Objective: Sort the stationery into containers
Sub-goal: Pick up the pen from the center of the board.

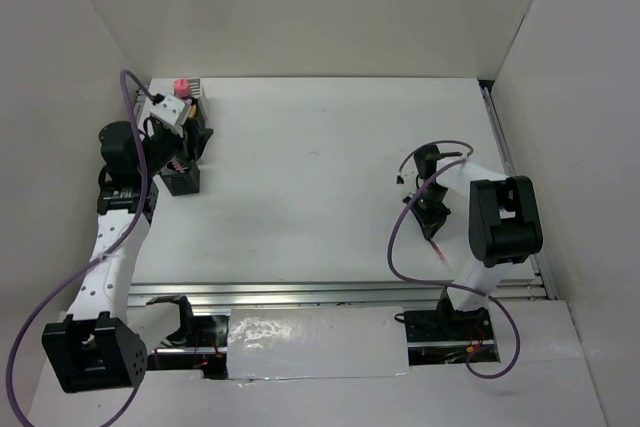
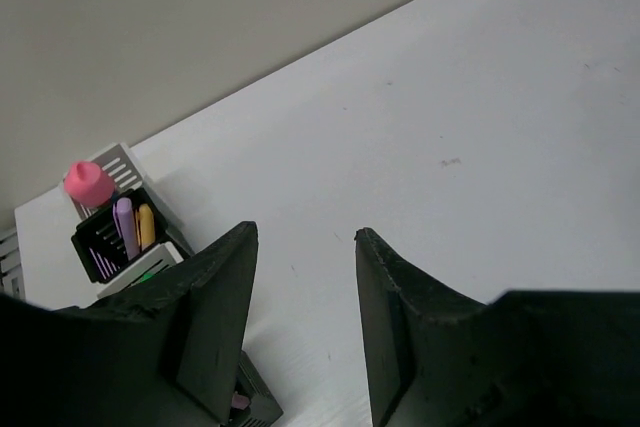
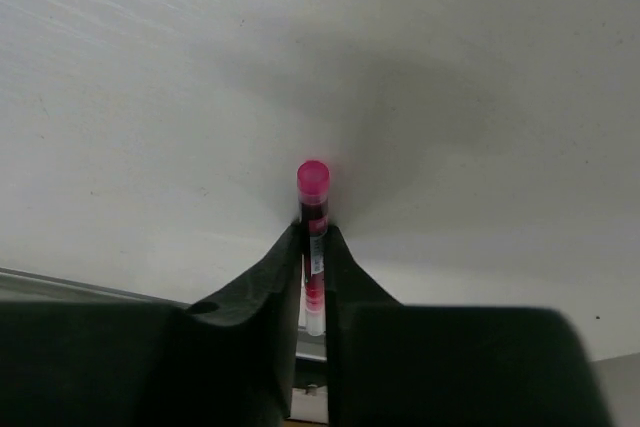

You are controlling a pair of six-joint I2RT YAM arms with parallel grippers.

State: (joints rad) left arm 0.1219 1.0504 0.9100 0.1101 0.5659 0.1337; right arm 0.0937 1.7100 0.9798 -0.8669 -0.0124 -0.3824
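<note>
The containers (image 1: 184, 182) stand in a cluster at the far left of the table. In the left wrist view a black mesh cup (image 2: 100, 247) holds a purple pen (image 2: 125, 227) and a yellow-orange highlighter (image 2: 146, 226). A big round pink thing sits at a silver-white cup (image 2: 125, 162) behind it. My left gripper (image 2: 303, 237) is open and empty, hovering right beside the cluster (image 1: 192, 147). My right gripper (image 3: 313, 247) is shut on a thin red pen (image 3: 313, 192), whose pink-red end points away from me. It is held low over the right side of the table (image 1: 432, 217).
White walls enclose the table on the left, back and right. A metal rail (image 1: 340, 292) runs along the near edge. Another black cup (image 2: 250, 405) sits just under my left finger. Purple cables loop off both arms.
</note>
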